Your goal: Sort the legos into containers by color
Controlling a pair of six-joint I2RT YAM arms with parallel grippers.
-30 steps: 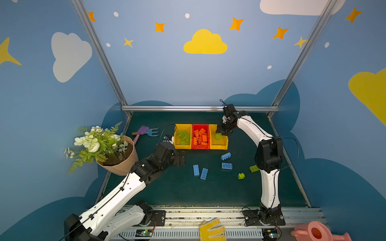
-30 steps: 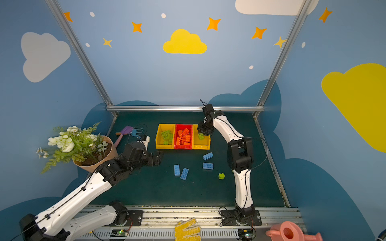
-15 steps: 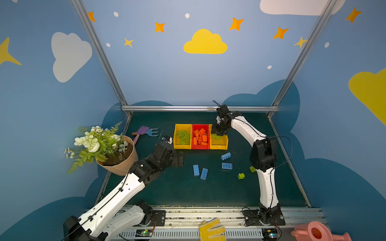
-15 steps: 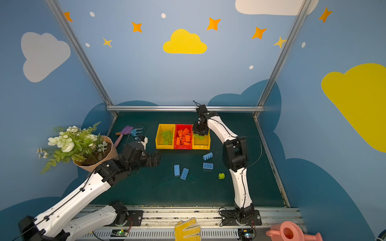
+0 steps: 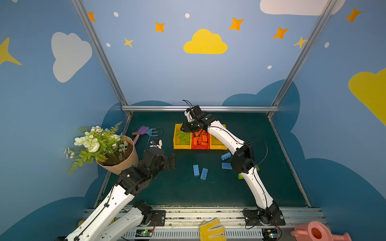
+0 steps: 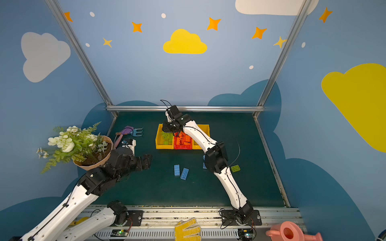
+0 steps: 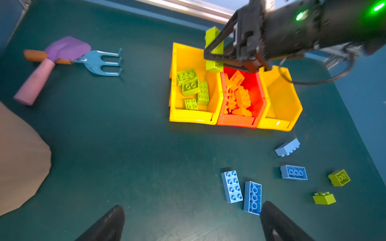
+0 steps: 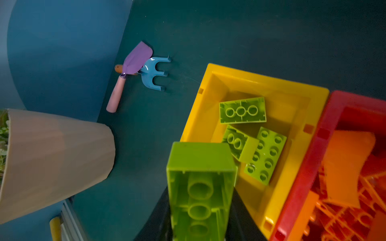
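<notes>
My right gripper (image 5: 184, 128) is shut on a lime green lego (image 7: 213, 50), held on end above the back of the left yellow container (image 7: 188, 120). That brick (image 8: 200, 187) shows its hollow underside between the dark fingers (image 8: 240, 212). Green legos (image 8: 242, 110) lie in this bin, and orange legos (image 7: 242, 98) fill the red container (image 5: 200, 147). No bricks show in the right yellow container (image 7: 277, 125). Several light blue legos (image 5: 204, 173) and two green ones (image 7: 339, 177) lie on the mat. My left gripper (image 7: 192, 207) hangs open and holds nothing, left of the blue pair.
A tan flower pot (image 5: 121, 160) with a plant stands at the left, beside my left arm. Purple and blue toy garden tools (image 5: 144, 131) lie at the back left. A yellow glove (image 5: 211, 229) and pink watering can (image 5: 317, 232) sit beyond the front rail.
My right gripper has carried the green lego leftward, from above the right yellow container across the red one to above the left yellow one. The left arm has drawn back a little to the left.
</notes>
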